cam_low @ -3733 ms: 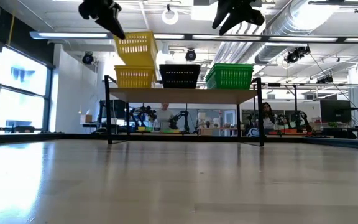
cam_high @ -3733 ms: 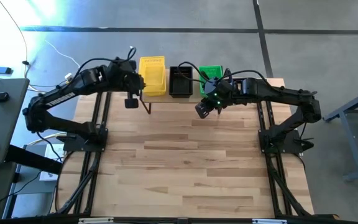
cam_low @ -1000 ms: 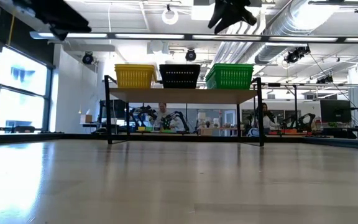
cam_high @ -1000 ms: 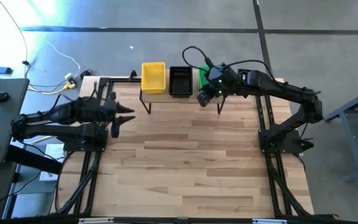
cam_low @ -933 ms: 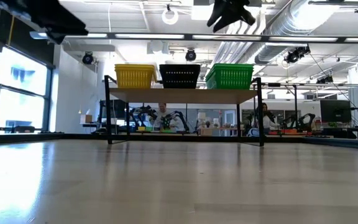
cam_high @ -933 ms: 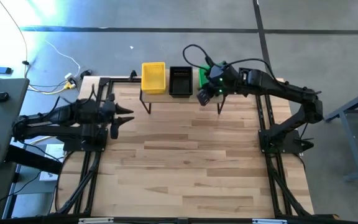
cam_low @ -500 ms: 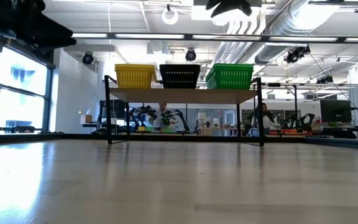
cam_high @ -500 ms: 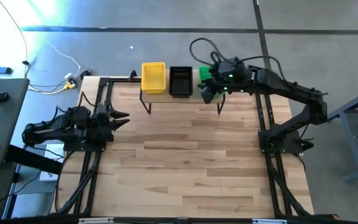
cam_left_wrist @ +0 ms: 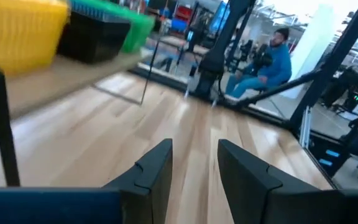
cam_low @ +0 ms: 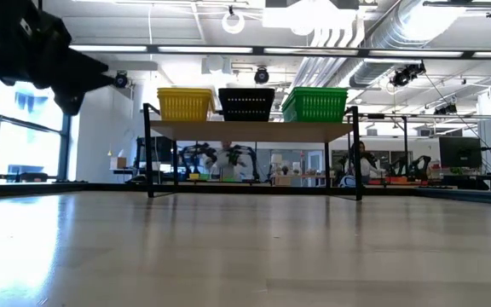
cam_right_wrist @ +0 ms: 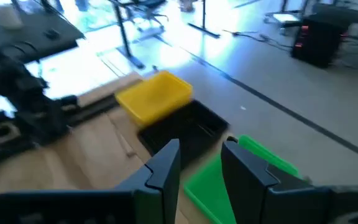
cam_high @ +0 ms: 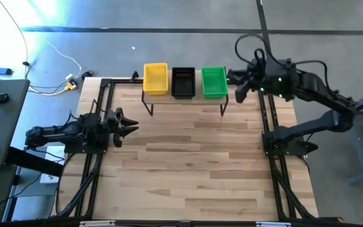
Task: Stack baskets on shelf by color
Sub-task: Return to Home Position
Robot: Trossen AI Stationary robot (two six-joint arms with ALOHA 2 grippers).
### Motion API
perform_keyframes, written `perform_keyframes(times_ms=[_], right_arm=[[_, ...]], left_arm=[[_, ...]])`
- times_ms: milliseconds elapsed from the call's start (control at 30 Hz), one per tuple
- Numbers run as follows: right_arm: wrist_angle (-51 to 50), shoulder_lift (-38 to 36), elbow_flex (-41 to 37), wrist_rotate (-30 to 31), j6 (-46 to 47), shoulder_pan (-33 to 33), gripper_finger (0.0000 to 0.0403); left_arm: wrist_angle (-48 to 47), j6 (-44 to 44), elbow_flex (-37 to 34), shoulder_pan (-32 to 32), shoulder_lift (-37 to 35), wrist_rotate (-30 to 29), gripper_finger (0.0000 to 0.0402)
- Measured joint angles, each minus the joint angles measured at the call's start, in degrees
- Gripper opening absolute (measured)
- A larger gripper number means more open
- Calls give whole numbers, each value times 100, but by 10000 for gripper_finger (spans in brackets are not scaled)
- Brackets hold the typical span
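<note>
A grey concrete floor (cam_high: 169, 57), crossed by a dark seam (cam_high: 106, 29), surrounds the light-wood worktop (cam_high: 188, 164). Beyond it is an open workshop. It has tall bright windows (cam_low: 15, 128) on one side, white ceiling ducts (cam_low: 382, 26) and strip lights (cam_low: 476, 53) overhead, cluttered benches (cam_low: 399, 179), and a seated person in blue (cam_left_wrist: 269, 62).

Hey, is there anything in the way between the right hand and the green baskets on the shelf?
Nothing visible. In the high view the right hand, open, hangs just right of the shelf, beside the green baskets, and nothing shows in the gap between them.
</note>
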Motion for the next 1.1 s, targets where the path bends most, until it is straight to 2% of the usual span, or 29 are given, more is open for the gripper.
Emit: perform_keyframes(times_ms=[167,367,533,867,1100], right_arm=[[161,-749,-1215,354,351,286,103],[1024,-1763,-2813,86,519,634,103],[1739,-2436,-3863,-301,462,874,103],[2850,-3762,-5874,-300,246,1471,103],[3376,-4993,-7035,-403,255,1525,103]], left_arm=[[845,-311,-315,2,81,275,117],[838,-522,-356,0,141,307,117],[839,-286,-356,0,152,284,117],[839,-321,-356,2,152,273,117],[839,-321,-356,2,152,273,117]])
